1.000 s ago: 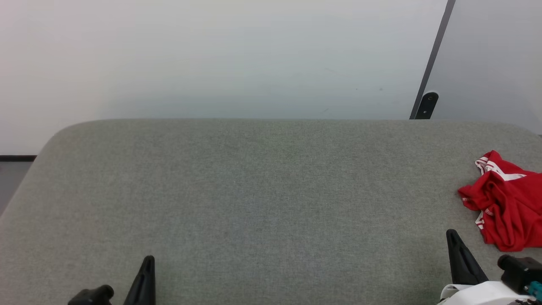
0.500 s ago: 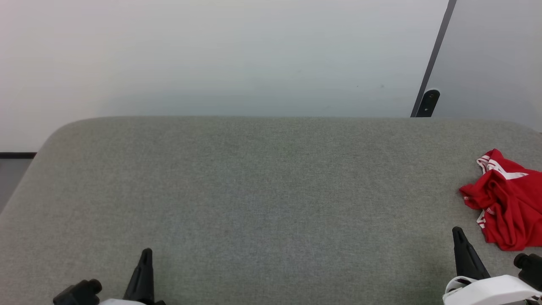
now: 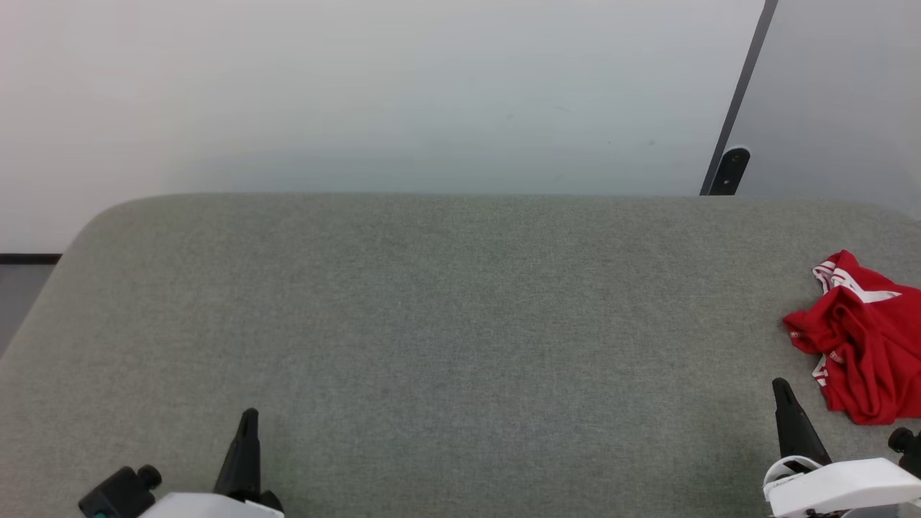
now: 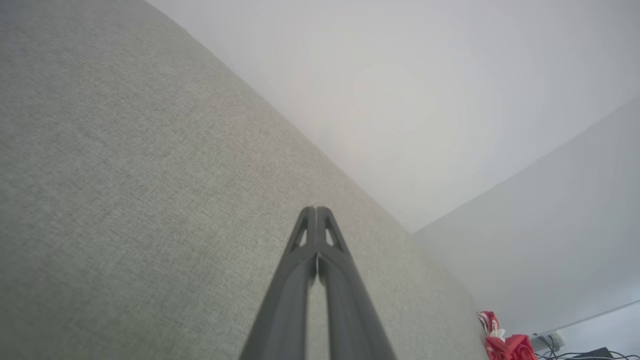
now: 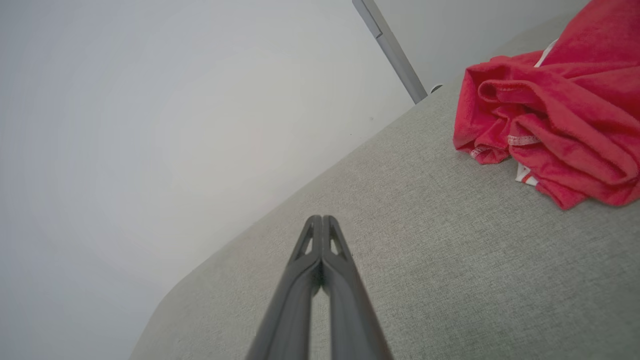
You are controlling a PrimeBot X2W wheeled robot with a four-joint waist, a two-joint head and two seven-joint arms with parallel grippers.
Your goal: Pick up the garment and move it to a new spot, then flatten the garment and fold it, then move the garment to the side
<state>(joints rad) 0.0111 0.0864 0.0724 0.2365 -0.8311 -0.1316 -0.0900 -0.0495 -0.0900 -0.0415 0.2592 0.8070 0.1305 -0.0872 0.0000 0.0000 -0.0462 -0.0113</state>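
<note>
Lying crumpled near the right edge of the tabletop (image 3: pixel 446 309): one garment (image 3: pixel 860 338), red, with white and red-and-white striped trim showing among the folds. It is bunched into a loose heap, neither flattened nor folded. In the head view its right part is cut off by the picture's border.

Tabletop: covered in grey-green woven fabric, rounded at the far corners, set against a pale wall (image 3: pixel 360 93).

Left hand (image 3: pixel 247 424): placed at the near left, over bare fabric and well apart from the garment. Its two dark fingers are pressed together at the tips, and nothing is held between them. In the left wrist view the garment (image 4: pixel 505 345) is seen small, at the far end of the tabletop, with cables (image 4: pixel 575 355) beyond it.

Right hand (image 3: pixel 778 385): placed at the near right, fingers likewise closed tip to tip and empty. The garment is found just beside it, to the right and slightly farther off. In the right wrist view a strip of bare fabric is seen between the closed tips and the garment (image 5: pixel 550 115); no contact is made.

Wall fittings: a dark slanted strip (image 3: pixel 741 93) at the far right, with a small dark bracket (image 3: pixel 727 173) at its foot, behind the tabletop's far edge. Dark skirting (image 3: pixel 29 257) is noted at the far left.
</note>
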